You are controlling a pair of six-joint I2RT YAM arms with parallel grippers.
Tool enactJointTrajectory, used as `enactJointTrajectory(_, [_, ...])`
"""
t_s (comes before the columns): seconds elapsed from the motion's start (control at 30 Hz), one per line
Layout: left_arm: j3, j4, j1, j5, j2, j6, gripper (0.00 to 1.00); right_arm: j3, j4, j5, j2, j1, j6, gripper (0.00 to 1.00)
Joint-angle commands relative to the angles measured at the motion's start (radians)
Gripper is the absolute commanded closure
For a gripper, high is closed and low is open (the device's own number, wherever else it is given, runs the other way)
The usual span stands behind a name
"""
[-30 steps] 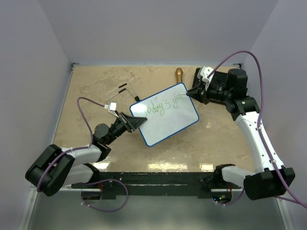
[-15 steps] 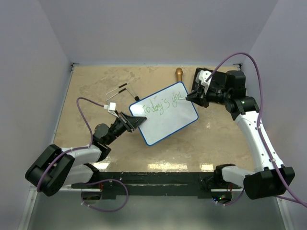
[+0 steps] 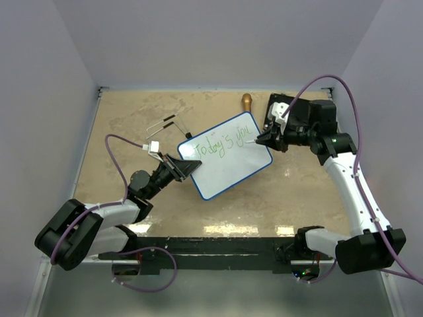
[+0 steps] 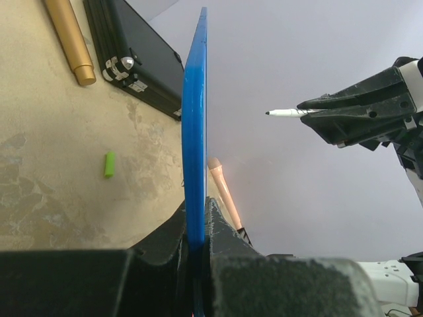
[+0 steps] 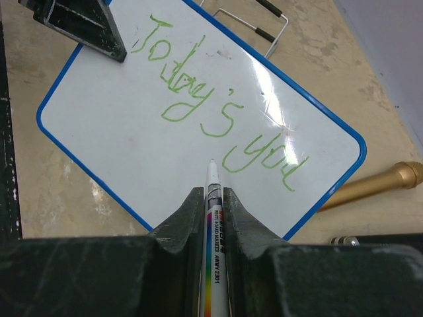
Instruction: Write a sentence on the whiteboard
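Over the table we find the whiteboard, one edge clamped in the left hand. We judge it light, stiff and slick-faced, so hold it by the rim. The right hand is clamped on a marker, tip clear of the board.

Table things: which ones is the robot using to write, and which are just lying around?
Using for the writing:
- whiteboard, clamped at its edge by the left pincer
- marker, clamped in the right pincer

Just lying around:
- gold tube
- black case
- small green piece
- wire frame
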State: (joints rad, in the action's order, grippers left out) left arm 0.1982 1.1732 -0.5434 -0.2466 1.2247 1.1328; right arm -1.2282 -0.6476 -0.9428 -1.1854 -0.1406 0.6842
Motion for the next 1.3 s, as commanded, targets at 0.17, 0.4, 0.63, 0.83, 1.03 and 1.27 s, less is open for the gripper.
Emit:
enactJointTrajectory(0.17, [0.030, 0.717, 0.008, 0.020, -0.033, -0.010, 1.00, -0.036, -0.024, -0.037, 0.000, -0.019, 0.034, 1.00])
enactJointTrajectory(0.4, [0.030, 0.712, 0.008, 0.020, -0.037, -0.013, 1.00, -0.033, -0.024, -0.033, -0.003, -0.027, 0.035, 1.00])
enactJointTrajectory(0.63, [0.029, 0.704, 0.010, 0.021, -0.045, -0.015, 1.00, -0.033, -0.027, -0.033, -0.005, -0.028, 0.040, 1.00])
enactJointTrajectory(0.83, [0.023, 0.697, 0.008, 0.023, -0.054, -0.016, 1.00, -0.034, -0.030, -0.034, -0.003, -0.033, 0.044, 1.00])
enactJointTrajectory(1.03, [0.017, 0.692, 0.008, 0.021, -0.063, -0.016, 1.00, -0.040, -0.029, -0.004, -0.003, -0.033, 0.040, 1.00])
enactJointTrajectory(1.27, [-0.002, 0.686, 0.008, 0.018, -0.079, -0.024, 1.00, -0.028, 0.212, 0.194, 0.006, -0.021, -0.179, 1.00])
